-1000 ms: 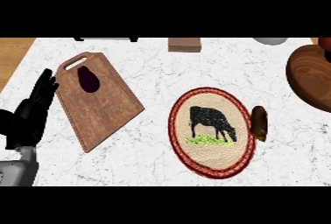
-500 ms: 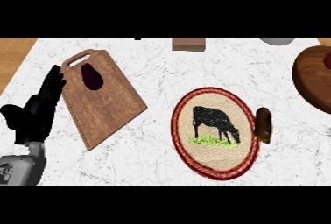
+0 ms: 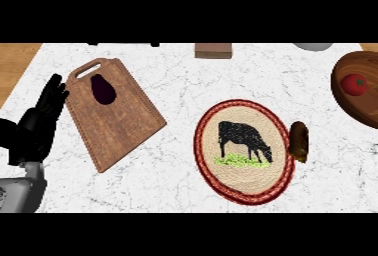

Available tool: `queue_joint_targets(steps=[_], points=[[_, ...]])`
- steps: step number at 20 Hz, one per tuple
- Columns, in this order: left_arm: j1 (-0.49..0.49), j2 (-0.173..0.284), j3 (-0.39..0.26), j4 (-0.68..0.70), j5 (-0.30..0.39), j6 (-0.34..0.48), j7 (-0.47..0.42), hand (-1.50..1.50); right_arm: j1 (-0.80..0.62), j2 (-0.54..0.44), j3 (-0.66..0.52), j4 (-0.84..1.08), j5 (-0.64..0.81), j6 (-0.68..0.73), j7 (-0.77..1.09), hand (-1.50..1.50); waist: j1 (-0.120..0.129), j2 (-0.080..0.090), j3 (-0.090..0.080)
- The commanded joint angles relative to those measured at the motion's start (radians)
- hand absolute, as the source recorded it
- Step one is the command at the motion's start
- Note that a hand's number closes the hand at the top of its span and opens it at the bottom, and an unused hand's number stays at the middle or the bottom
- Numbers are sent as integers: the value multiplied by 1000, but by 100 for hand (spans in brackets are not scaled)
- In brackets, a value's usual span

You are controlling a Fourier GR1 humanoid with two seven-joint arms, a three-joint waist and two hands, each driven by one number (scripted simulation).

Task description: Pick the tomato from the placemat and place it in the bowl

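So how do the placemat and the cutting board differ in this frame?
The placemat is oval, woven, red-rimmed and printed with a black cow; the cutting board is plain brown wood, rectangular, with a handle hole. The cutting board carries a dark eggplant; nothing rests on the placemat, since the tomato sits in the bowl. Both lie flat on the marble counter.

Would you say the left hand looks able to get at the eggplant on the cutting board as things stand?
Probably yes: the left hand rests open just beside the cutting board, and nothing lies between it and the eggplant.
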Motion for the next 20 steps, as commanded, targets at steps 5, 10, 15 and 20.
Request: queue_joint_targets(steps=[5, 10, 15, 20], points=[[-25, 5, 28, 31, 7, -2, -7, 0, 10, -55, -312, -19, -317, 52, -184, -150, -32, -3, 0], [-5, -1, 22, -5, -6, 6, 30, 0, 183, -181, -374, 39, -385, 247, -224, -150, -34, -10, -2], [52, -1, 37, -32, 8, -24, 0, 0, 340, -220, -420, 65, -448, 382, -318, -150, -29, -12, -2], [-10, -65, -2, 52, -73, 51, -12, 0, 397, -269, -462, 84, -514, 563, -325, -150, -40, -10, -2]])
